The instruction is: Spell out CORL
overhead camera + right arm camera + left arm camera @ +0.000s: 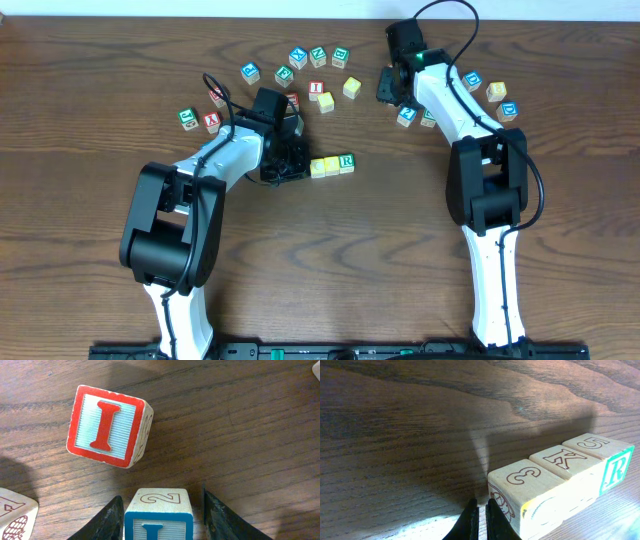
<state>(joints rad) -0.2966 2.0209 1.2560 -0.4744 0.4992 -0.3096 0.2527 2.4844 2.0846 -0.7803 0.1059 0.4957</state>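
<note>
Three wooden letter blocks stand in a row [332,163] at mid-table; the right one shows a green R [347,160]. In the left wrist view the row's sides read 3 [525,477], K [565,457] and 5, with the green R [616,469] on top. My left gripper [290,168] is shut and empty, its tips [480,510] just left of the row's end block. My right gripper [388,88] is open at the back right. Its fingers [159,515] straddle a blue-framed block [159,510] with a 2 on its side; its letter is cut off.
A red I block [107,425] lies just beyond the right gripper. Several loose blocks arc across the back [298,56], two sit at the left [187,117], and more lie at the right [496,91]. The left arm's cable loops over the table [215,85].
</note>
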